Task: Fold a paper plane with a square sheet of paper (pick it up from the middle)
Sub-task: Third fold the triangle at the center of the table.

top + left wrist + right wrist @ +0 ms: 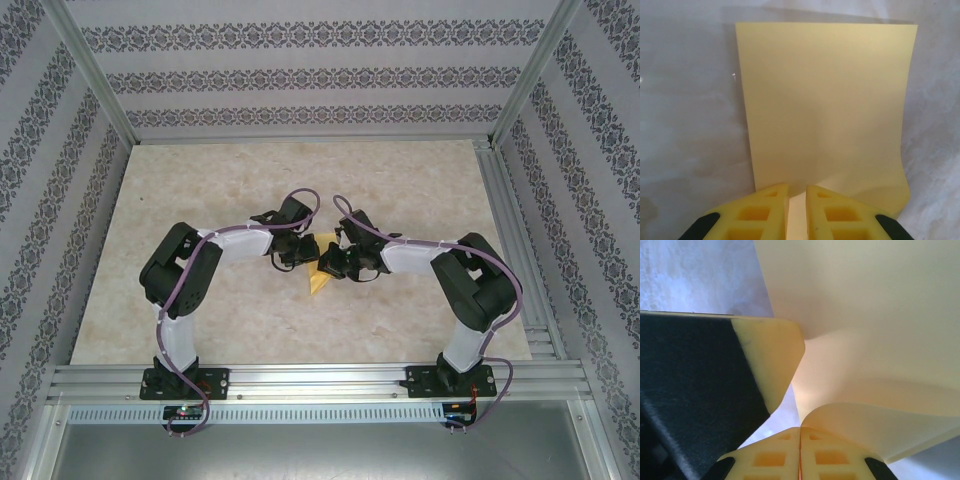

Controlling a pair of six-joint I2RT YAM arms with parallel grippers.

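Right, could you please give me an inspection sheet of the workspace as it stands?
Surface: pale marbled tabletop, flat.
Job's things: square sheet of paper, yellow, mostly flat, one edge curled up at the grippers.
Clutter: nothing seen.
Grippers: right gripper shut, pinching the sheet's curled edge; left gripper nearly closed, sheet in its narrow gap, grip unclear.
Cables: purple cables run along both arms.
Surroundings: patterned walls, aluminium frame.
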